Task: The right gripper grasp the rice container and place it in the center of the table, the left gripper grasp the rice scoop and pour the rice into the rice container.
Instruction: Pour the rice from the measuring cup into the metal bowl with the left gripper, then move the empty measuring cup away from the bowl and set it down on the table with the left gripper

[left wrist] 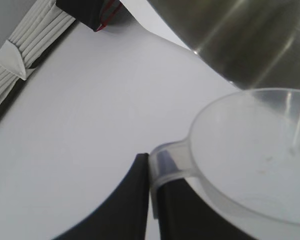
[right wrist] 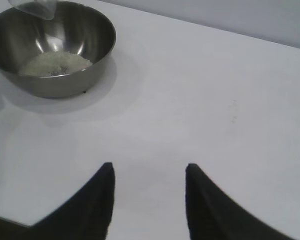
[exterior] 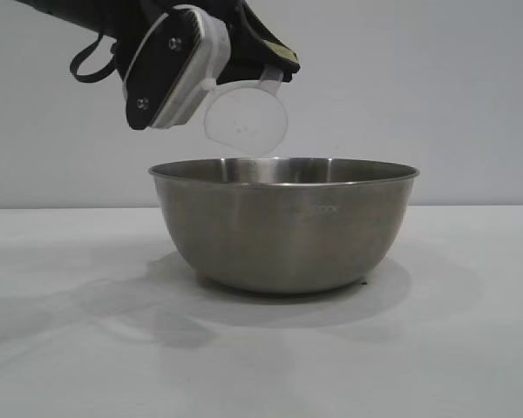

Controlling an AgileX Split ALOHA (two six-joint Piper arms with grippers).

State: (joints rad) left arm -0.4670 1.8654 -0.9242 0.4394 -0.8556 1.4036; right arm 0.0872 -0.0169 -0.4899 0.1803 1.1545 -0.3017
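- Rice [right wrist: 54,64] lies as a pale cream heap on the bottom of the rice container [exterior: 283,222], seen in the right wrist view at the upper left of the frame.
- The rice container, a round steel bowl with faint lettering on its side, stands upright on the white desk [exterior: 78,348], at the centre of the exterior view.
- The rice scoop [exterior: 244,119], a small translucent cup with a side handle, hangs tipped on its side just above the bowl's rim, in the upper middle of the exterior view, its mouth facing the camera.
- Only a few grains cling inside the scoop [left wrist: 262,160] in the left wrist view.
- The left gripper [left wrist: 154,200] is closed narrowly on the scoop's handle, with dark fingers [left wrist: 125,200] on either side of it; in the exterior view it sits at the upper left of the frame.
- The right gripper [right wrist: 149,200] is spread wide and holds nothing, low over bare desk, well apart from the bowl.
- Its two dark fingers [right wrist: 92,205] show at the bottom of the right wrist view.
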